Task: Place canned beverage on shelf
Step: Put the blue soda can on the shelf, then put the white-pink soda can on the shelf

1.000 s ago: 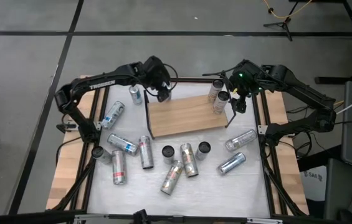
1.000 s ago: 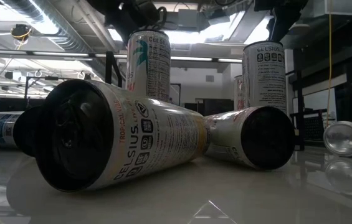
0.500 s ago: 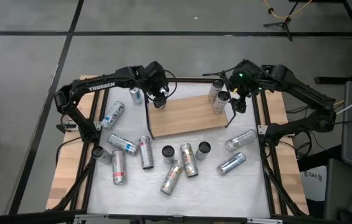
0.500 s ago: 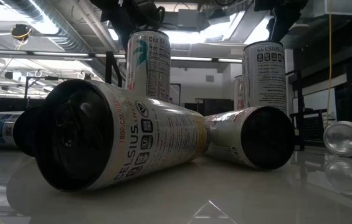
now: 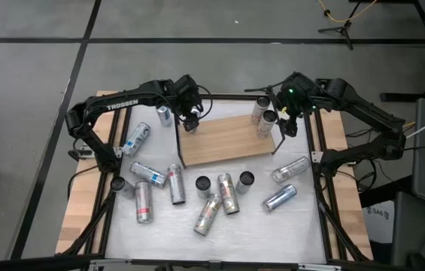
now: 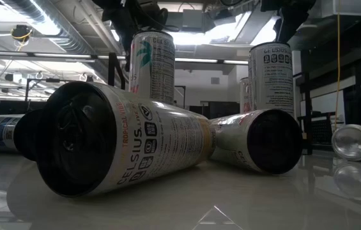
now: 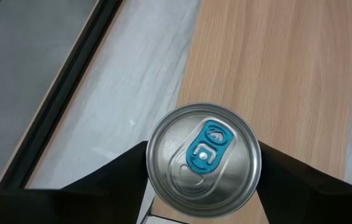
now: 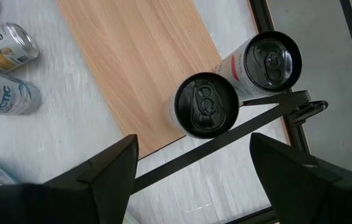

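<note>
Gripper duty on my left side (image 7: 202, 163): looking straight down between my two dark fingers (image 7: 110, 177), I see a silver can (image 7: 203, 160) standing upright, long axis vertical, its round brushed-metal lid and blue pull tab facing me. Both fingers sit against its sides, though I can't tell whether they are pressing it or just loosening. It stands at the corner of the shelf (image 5: 227, 140), a flat light-brown wooden board with visible grain and thin black wire ends, directly beneath my left gripper (image 5: 190, 120); the pale streaked desk (image 5: 220, 222) runs alongside.

My right gripper (image 8: 191, 158) hangs over the shelf's opposite end with its fingers spread wide and nothing between them. Just ahead of it a black-topped can (image 8: 205, 106) stands upright on the board's edge, and a second can (image 8: 264, 62) with a red mark on its white side stands right beside it, past a black wire bar (image 8: 238, 127).

Nearer the desk's front, a fallen can (image 6: 119, 144) lies on its side, its dark lid toward the low camera; its label reads "CELSIUS" and "TROPICAL VIBE". Behind it an upright can (image 6: 153, 67) also shows "CELSIUS" in small print, and another one (image 6: 271, 76) stands beyond a second toppled can (image 6: 257, 140).
</note>
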Controlling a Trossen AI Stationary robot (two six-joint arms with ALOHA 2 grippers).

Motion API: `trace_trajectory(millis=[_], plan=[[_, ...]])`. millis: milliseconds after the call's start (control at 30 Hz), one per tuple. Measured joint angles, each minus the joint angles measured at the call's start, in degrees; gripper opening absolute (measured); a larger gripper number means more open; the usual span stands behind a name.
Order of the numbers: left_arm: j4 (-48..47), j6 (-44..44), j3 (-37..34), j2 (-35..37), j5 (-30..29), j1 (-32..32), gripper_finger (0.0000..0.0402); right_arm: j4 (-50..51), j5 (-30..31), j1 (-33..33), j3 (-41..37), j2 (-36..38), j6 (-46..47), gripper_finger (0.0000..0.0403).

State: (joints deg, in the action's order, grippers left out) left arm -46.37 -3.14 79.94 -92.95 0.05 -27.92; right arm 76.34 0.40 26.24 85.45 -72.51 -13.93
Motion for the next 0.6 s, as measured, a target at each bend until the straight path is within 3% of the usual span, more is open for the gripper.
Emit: trace_trajectory(millis=[600], plan=[[-0.13,-0.02,0.0,0.0,-0.02,0.0,0.0266,0.0,0.0,0.0,0.0,0.0,0.0,0.0303]])
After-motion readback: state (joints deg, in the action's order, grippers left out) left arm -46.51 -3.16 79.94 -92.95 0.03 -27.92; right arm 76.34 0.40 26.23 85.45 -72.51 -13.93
